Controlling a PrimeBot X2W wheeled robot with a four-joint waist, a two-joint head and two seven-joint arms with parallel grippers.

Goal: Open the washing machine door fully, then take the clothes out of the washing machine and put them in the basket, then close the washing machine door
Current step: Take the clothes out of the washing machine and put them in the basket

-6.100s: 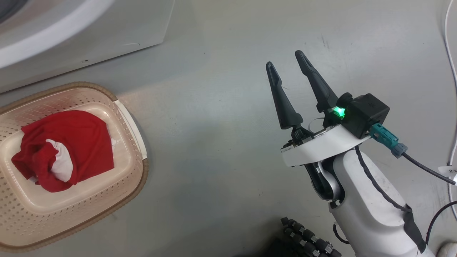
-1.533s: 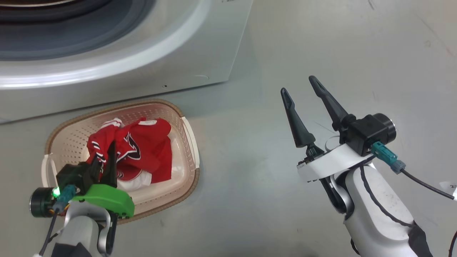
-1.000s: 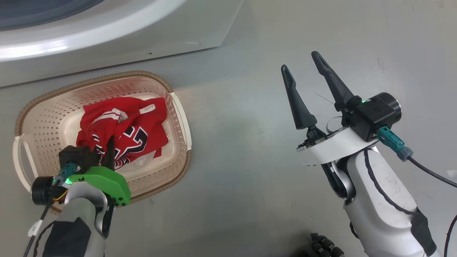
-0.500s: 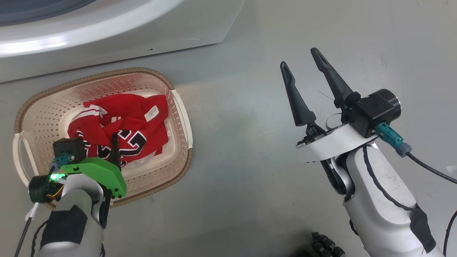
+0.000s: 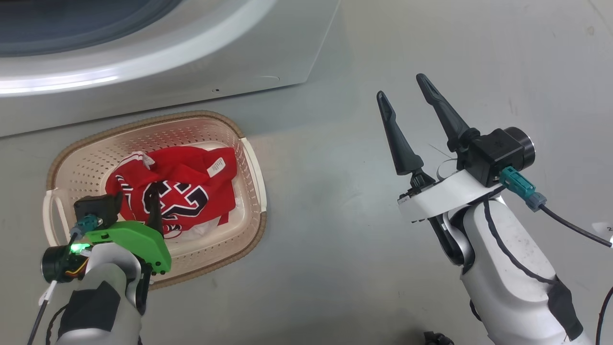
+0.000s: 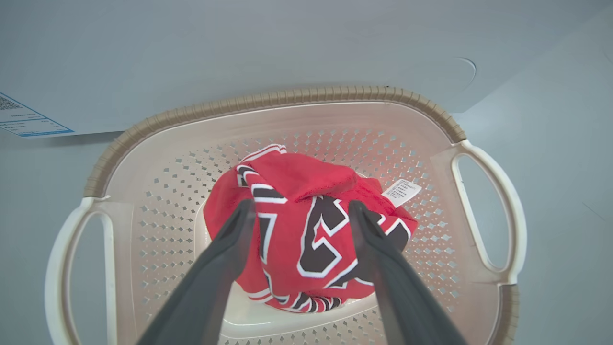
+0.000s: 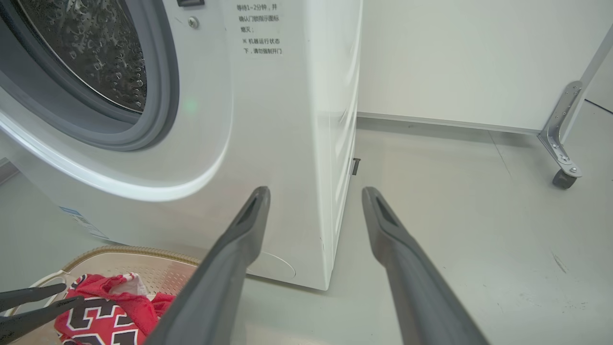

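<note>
The red clothes [image 5: 184,189] lie heaped in the cream basket [image 5: 249,158] on the floor before the white washing machine [image 5: 201,62]; a jersey with black-and-white numerals [image 6: 311,235] is on top. My left gripper [image 5: 136,203] hangs open just over the jersey, nothing between its fingers [image 6: 230,249]. My right gripper [image 5: 401,87] stands open and empty over bare floor to the basket's right. In the right wrist view the machine's opening shows the grey gasket [image 7: 160,96] and steel drum [image 7: 86,48]. The washing machine door is out of view.
The basket's brown rim [image 6: 268,98] sits close to the machine's front panel, near a blue label [image 6: 28,120]. Grey floor [image 5: 335,215] spreads right of the basket. A white wall and a metal leg on a caster [image 7: 565,177] stand beyond the machine's right side.
My left gripper has opened and let go of the jersey, which has settled flatter in the basket. The right arm has barely moved. The head camera has shifted a little.
</note>
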